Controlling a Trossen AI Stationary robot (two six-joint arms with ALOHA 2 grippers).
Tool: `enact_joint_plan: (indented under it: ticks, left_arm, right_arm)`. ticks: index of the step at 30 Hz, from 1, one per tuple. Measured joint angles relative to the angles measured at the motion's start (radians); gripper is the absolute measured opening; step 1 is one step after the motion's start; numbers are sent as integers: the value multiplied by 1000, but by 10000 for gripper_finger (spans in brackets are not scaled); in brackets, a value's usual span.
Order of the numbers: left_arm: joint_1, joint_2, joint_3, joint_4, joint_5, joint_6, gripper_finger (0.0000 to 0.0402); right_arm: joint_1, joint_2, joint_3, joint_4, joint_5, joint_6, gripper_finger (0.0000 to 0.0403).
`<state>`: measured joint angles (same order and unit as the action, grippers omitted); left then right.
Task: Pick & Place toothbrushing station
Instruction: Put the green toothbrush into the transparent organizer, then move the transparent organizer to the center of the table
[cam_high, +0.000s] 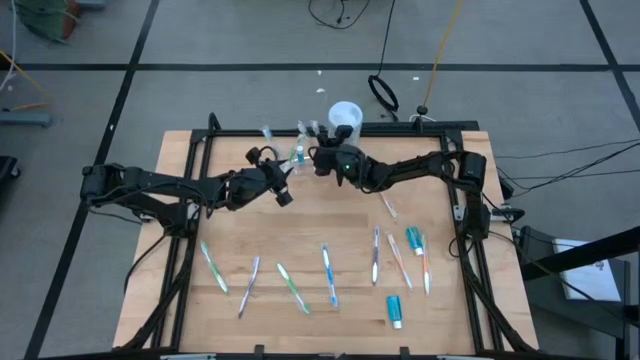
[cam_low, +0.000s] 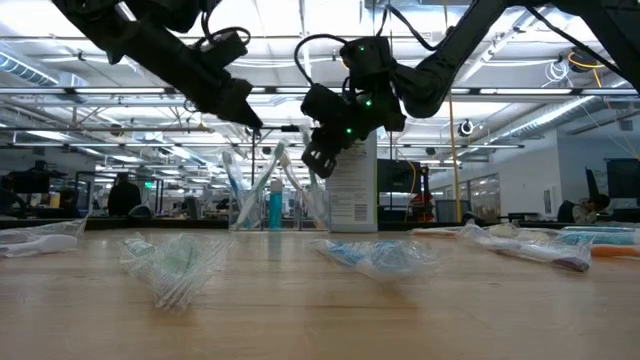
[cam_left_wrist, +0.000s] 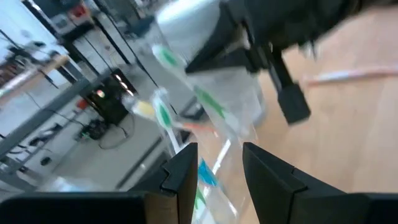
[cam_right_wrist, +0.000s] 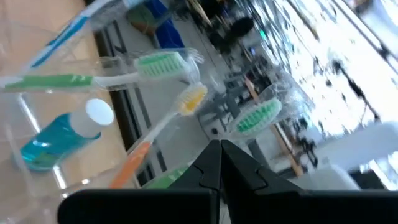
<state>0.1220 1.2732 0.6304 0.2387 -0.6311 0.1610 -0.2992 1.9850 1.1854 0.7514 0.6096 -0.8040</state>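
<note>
My right gripper (cam_high: 322, 160) – dark fingers pressed together, empty – hangs just beside the toothbrushing station (cam_high: 297, 152), a clear ribbed plastic holder at table's 12 o'clock. My left gripper (cam_high: 283, 194), fingers spread, sits at its 7 o'clock. White cylindrical tub (cam_high: 344, 117) behind. Seven wrapped brushes lie w/ two tubes toward 6 o'clock.

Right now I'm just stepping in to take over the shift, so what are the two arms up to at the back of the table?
Both arms meet at the far edge, around the clear toothbrush holder, which holds brushes and a small blue bottle. The left gripper is open beside the holder, gripping nothing. The right gripper is shut, right at the holder next to the white tub. More wrapped toothbrushes lie across the near half of the table.
</note>
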Motion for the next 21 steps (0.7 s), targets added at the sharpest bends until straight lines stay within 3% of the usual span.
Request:
enact_joint_plan:
  ticks: [7, 12, 16, 21]
  left_arm:
    - [67, 0, 0, -199, 157, -68, 134]
    - [117, 2, 0, -254, 292, -130, 134]
    - [157, 10, 0, -251, 393, -101, 134]
    - [225, 46, 1, -210, 440, 0, 134]
  right_arm:
    - [15, 0, 0, -79, 19, 144, 2]
    - [21, 0, 0, -202, 20, 237, 21]
    - [34, -6, -1, -299, 21, 300, 45]
    - [50, -8, 0, -326, 29, 346, 80]
